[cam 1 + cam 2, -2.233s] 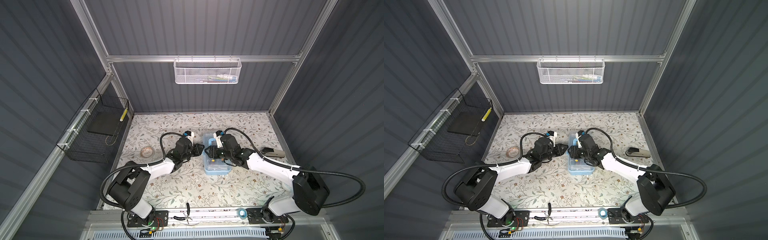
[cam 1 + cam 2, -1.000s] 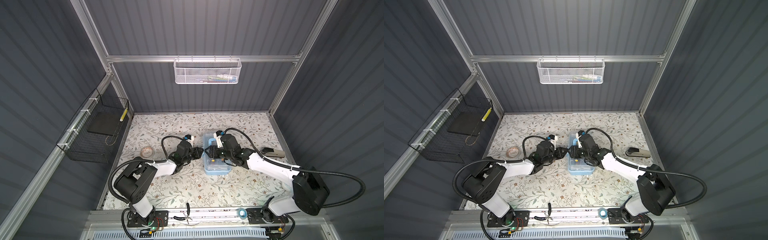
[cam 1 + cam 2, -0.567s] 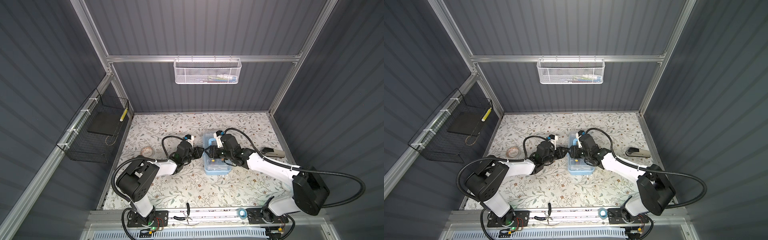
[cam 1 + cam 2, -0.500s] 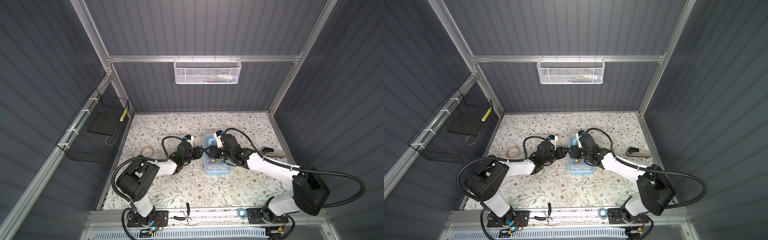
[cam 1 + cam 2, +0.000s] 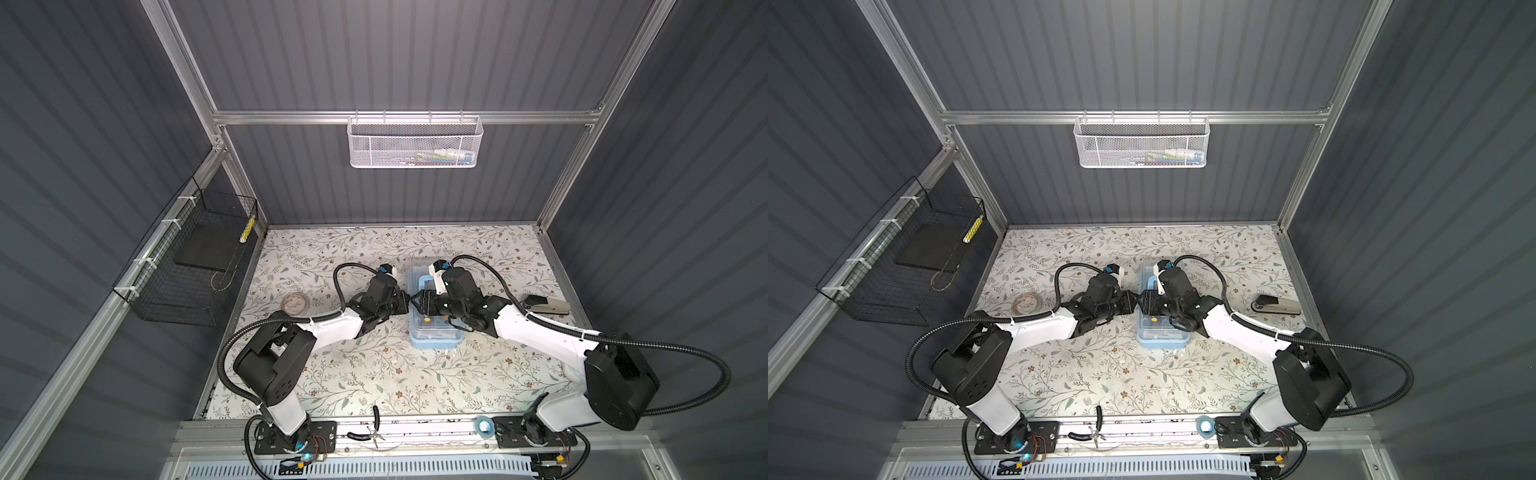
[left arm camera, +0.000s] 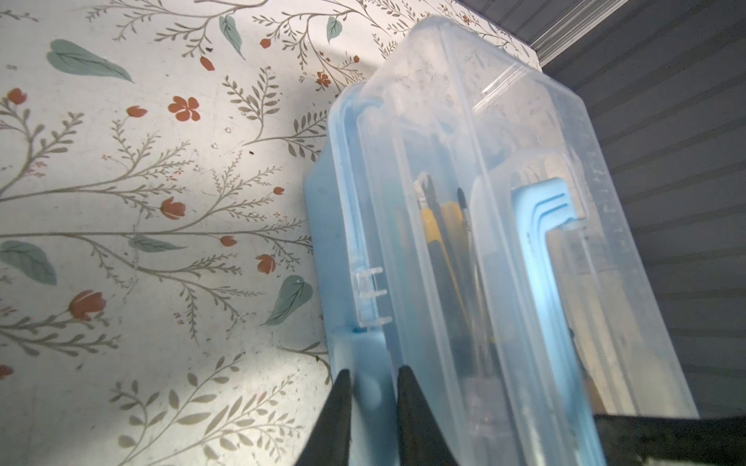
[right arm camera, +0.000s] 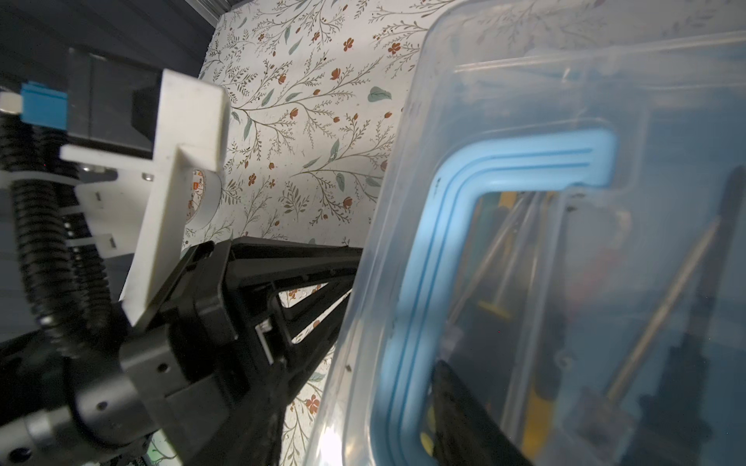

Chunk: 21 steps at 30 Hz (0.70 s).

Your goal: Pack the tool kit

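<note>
Tool box (image 5: 434, 332): small rectangular light-blue plastic box with a clear lid. Stands near the centre of the floral-patterned counter (image 5: 374, 374), long sides running from back edge toward front edge. Visible in both top views (image 5: 1160, 332).
Clear lid (image 6: 504, 161): down on the light-blue base.
Light-blue handle (image 7: 464, 177): lying flat in the recess of the lid.
Contents: seen through the lid only. Yellow-black utility knife (image 6: 434, 238) and slim metal shafts (image 7: 666, 290) lying lengthwise; the rest too blurred to name.
Left claw (image 5: 407, 301): at the long side of the box that faces the left edge of the counter. Drawn together on the light-blue latch tab (image 6: 369, 387), with one black finger (image 6: 341, 403) on each side of it.
Right claw (image 5: 419, 301): reaching over the lid from the right-edge side, tip to tip with the left claw at the same long side. One black finger (image 7: 460, 407) lying against the lid beside the handle; claw part open.
Tape roll (image 5: 294, 302): flat on the counter, near the left edge, well apart from the box.
Grey and black stapler (image 5: 544, 305): near the right edge of the counter.
White mesh basket (image 5: 415, 141): hung on the back rail.
Black wire basket (image 5: 187, 266): hung on the left rail.
</note>
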Motion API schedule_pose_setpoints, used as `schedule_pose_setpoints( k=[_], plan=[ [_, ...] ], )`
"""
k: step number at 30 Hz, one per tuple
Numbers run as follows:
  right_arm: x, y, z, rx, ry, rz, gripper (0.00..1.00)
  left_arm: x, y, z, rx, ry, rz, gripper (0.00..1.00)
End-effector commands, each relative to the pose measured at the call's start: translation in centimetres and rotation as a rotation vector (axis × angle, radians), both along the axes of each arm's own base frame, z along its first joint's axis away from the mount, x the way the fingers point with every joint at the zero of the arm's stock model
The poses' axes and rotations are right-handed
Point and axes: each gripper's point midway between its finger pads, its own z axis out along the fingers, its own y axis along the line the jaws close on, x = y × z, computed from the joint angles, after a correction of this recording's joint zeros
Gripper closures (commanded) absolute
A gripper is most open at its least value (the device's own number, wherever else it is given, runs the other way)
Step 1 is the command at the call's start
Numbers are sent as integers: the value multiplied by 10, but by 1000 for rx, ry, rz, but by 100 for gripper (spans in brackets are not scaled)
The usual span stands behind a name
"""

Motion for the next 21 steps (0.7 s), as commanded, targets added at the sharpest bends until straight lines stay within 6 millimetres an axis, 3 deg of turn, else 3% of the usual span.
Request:
schedule_pose_setpoints(
  k=[1,12,21],
  plan=[
    [-18,-13,-49,-110,144,4,42,-18,20,-30,118,80,-3,79],
    [-17,-11,-50,-112,155,7,42,-13,37,-25,120,63,31,81],
    [-17,-9,-52,-109,160,12,42,-6,19,-24,58,49,-20,79]
  ],
)
